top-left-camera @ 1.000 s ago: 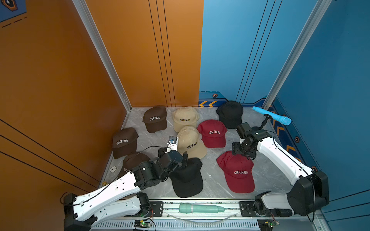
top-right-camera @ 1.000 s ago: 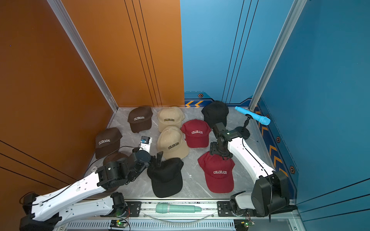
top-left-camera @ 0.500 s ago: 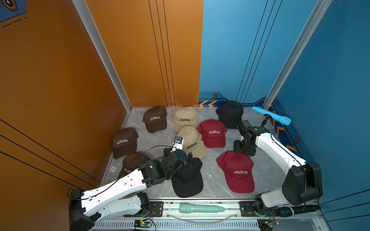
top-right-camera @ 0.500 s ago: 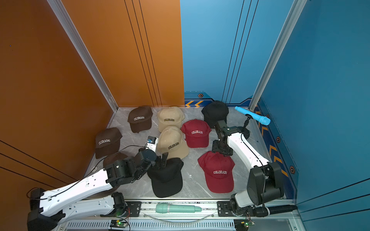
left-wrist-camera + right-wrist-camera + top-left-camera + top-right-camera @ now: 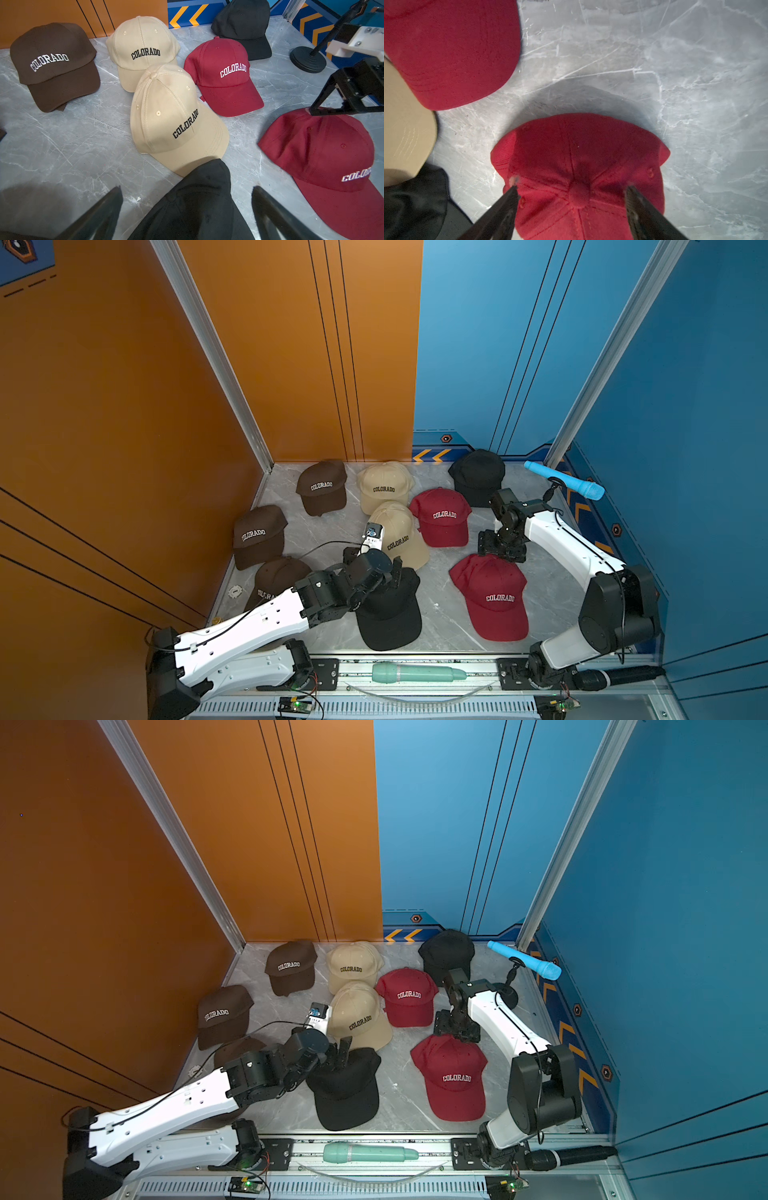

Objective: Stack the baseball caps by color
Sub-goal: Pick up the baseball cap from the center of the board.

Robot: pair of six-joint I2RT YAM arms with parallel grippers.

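Several baseball caps lie on the grey marble floor. Brown ones sit at the left (image 5: 322, 487) (image 5: 258, 531), with a third (image 5: 278, 580) partly under my left arm. Two beige caps (image 5: 384, 485) (image 5: 399, 535) lie in the middle, a red cap (image 5: 442, 514) beside them and a black cap (image 5: 478, 475) at the back. My left gripper (image 5: 187, 199) is open, straddling the back of the near black cap (image 5: 390, 610) without touching it. My right gripper (image 5: 572, 187) is open, its tips on either side of the near red cap's (image 5: 577, 158) top button.
A blue microphone (image 5: 565, 485) on a small black stand (image 5: 307, 60) is at the back right. A green microphone (image 5: 417, 673) and a black one (image 5: 623, 674) lie on the front rail. Orange and blue walls close in three sides. A small white disc (image 5: 235, 592) lies at the left.
My left gripper has slid right over the near black cap. My right gripper has come down onto the near red cap's crown, and its jaws narrowed, then widened again.
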